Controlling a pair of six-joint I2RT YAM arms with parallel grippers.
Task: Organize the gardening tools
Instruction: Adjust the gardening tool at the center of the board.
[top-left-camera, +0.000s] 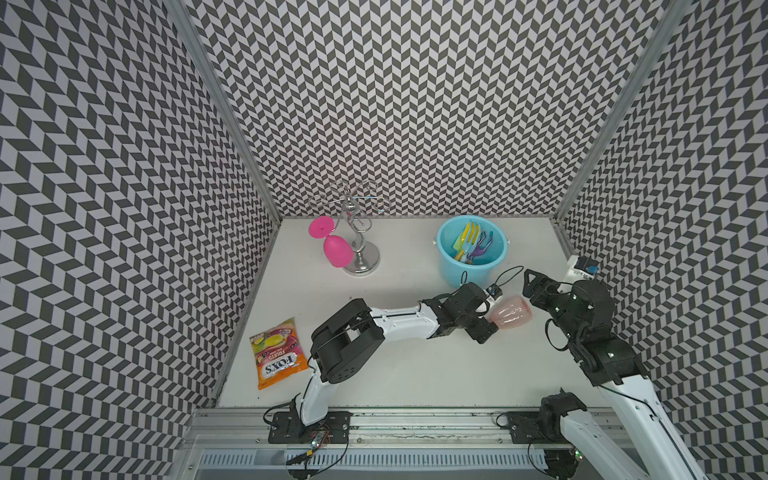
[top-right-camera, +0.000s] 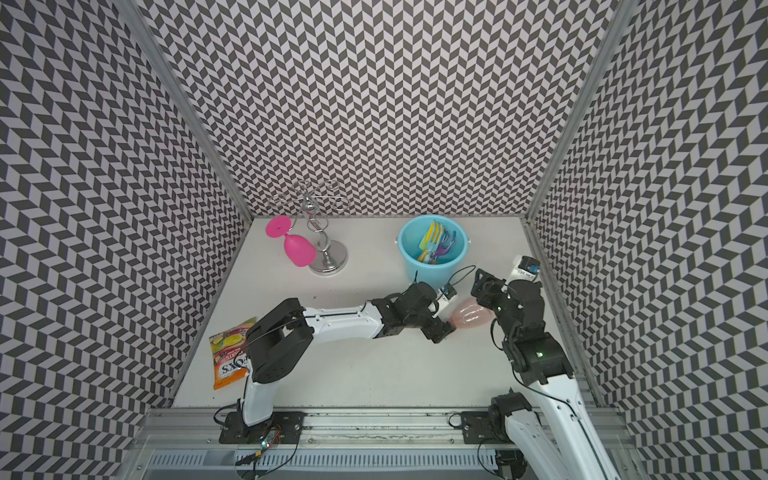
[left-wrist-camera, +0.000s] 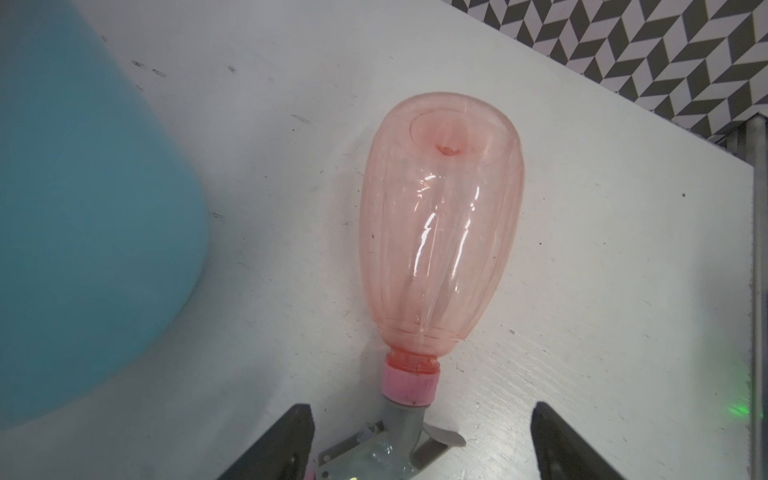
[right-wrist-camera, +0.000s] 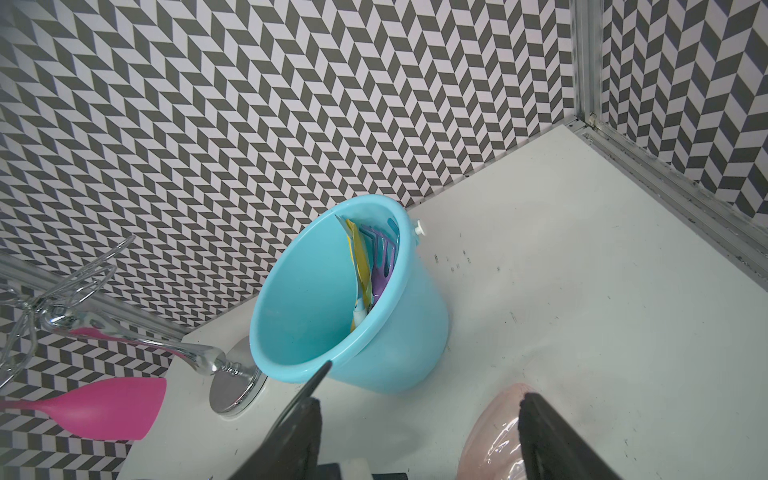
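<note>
The translucent pink spray bottle lies on its side on the white table, in front of the pale blue bucket. My left gripper is open, its jaws straddling the bottle's grey spray head with a gap on each side. In the left wrist view the bottle points away from the jaws. My right gripper is open just past the bottle's rounded base. Several colourful toy tools stand inside the bucket.
A pink wine glass hangs on a chrome stand at the back left. An orange candy packet lies at the front left. Patterned walls close in three sides, and the right wall runs close behind my right arm.
</note>
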